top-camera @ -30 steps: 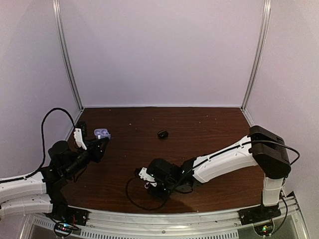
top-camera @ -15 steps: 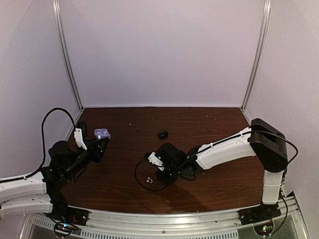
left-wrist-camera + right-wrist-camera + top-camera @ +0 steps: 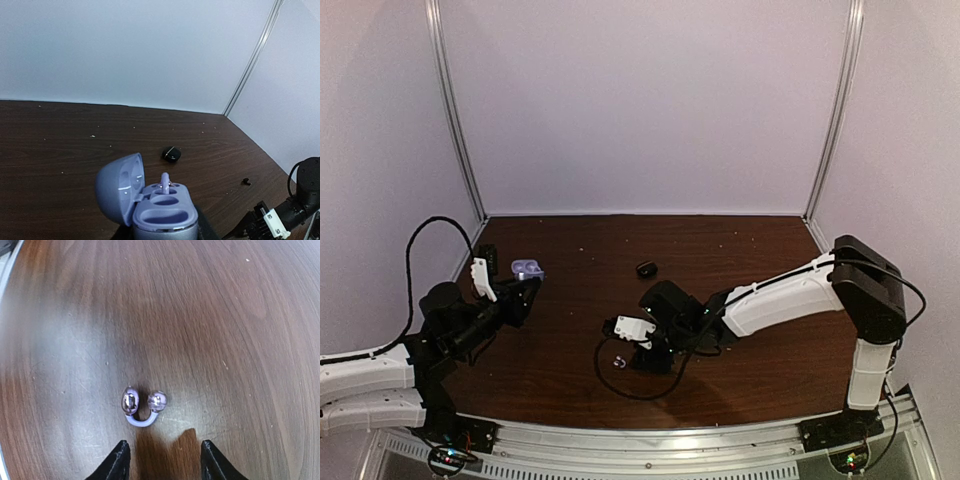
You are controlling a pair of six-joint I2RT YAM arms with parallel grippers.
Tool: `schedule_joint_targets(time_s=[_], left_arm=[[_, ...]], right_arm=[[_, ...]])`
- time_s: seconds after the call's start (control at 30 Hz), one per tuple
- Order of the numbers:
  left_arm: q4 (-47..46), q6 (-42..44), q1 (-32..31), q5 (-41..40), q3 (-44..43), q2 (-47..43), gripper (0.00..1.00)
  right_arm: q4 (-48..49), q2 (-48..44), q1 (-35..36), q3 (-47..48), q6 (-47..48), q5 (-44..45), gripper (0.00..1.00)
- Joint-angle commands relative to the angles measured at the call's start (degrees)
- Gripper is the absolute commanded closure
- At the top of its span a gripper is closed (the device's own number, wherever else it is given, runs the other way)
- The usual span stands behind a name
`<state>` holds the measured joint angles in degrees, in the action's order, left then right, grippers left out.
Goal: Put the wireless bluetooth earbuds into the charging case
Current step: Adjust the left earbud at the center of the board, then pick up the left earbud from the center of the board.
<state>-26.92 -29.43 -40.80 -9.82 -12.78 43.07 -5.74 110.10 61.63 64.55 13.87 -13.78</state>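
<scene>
On dark wood table [image 3: 740,250], pale walls [image 3: 640,100], left claw [image 3: 523,288] grasping case [image 3: 160,205], right claw [image 3: 164,447] released by earbud [image 3: 130,402]

A shiny lavender earbud [image 3: 141,407] lies on bare wood; the lavender charging case [image 3: 165,220] stands open.

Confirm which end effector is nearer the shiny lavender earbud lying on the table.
Right. The right end effector hangs open close by the earbud, not touching it. The left end effector is far off to the left, holding the open case.
</scene>
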Motion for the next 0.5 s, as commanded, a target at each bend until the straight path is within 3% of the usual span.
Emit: schedule_joint_targets(time_s=[0.0,0.23,0.47], left_arm=[[-3.4,1.4,0.5,1.2,-1.7,-0.4,1.0],[-7.8,2.8,0.5,4.7,0.3,-0.1,1.0],[-9.6,4.7,0.5,4.9,1.8,0.0,1.0]], right_arm=[[3.2,2.5,-0.8,0.0,3.3,-7.4,0.52],[1.5,6.7,-1.0,4.4,3.6,-13.4,0.51],[2.5,7.7,-1.0,4.8,1.8,-12.5,0.54]])
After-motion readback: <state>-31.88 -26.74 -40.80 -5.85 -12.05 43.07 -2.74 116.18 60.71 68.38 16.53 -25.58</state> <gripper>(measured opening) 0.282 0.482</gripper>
